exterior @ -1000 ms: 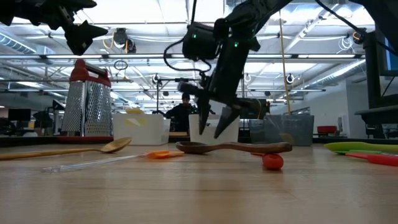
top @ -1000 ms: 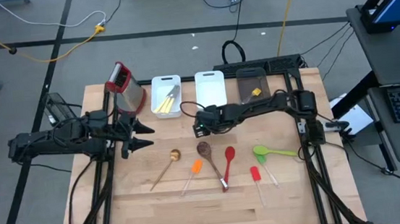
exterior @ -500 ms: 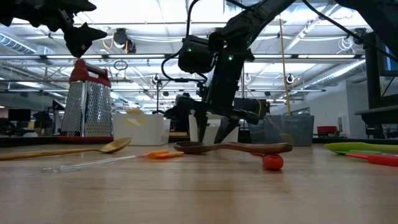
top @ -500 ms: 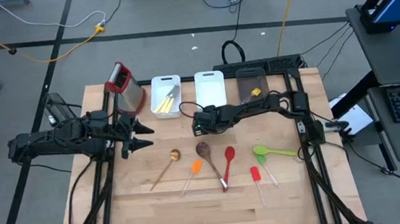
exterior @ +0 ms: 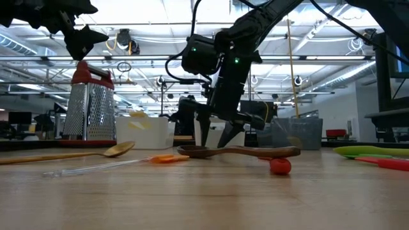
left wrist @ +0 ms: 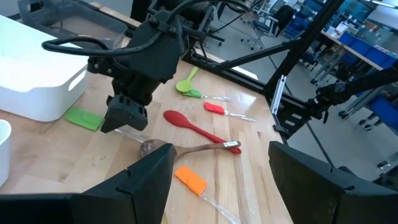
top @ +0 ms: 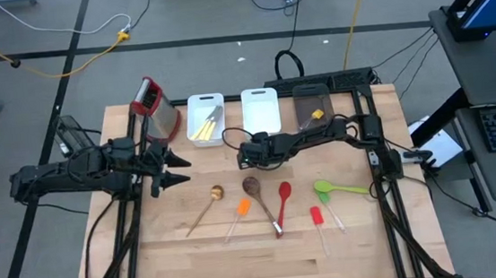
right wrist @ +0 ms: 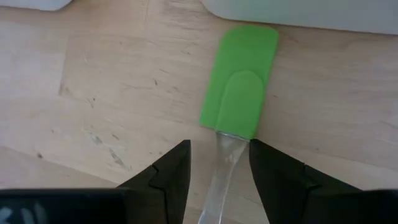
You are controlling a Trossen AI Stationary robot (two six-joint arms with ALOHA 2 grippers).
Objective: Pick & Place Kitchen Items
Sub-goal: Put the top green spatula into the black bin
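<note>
A green mini spatula [right wrist: 239, 93] with a clear handle [right wrist: 219, 177] lies flat on the table by the white bins; it also shows in the left wrist view [left wrist: 83, 118]. My right gripper [right wrist: 219, 144] is open and low over it, one finger on either side of the handle just behind the blade, apart from it. The gripper hides it in the high view [top: 247, 155]. My left gripper [top: 177, 168] waits open and empty, raised, near the grater. A wooden spoon [top: 205, 210], dark spoon [top: 257, 194], orange spatula [top: 240, 212], red spoon [top: 284, 201], red spatula [top: 318, 217] and lime-green spoon [top: 336, 188] lie mid-table.
A steel grater with a red handle [top: 157, 109] stands at the far left. A white bin [top: 206, 118] holding yellow and metal utensils, a second white bin [top: 261, 109] and a grey bin [top: 313, 103] stand along the far edge. Bare wood lies toward the near edge.
My right gripper has gone down toward the table and a little toward its left edge, and now stands low over the green spatula's handle. The utensils have stayed where they were.
</note>
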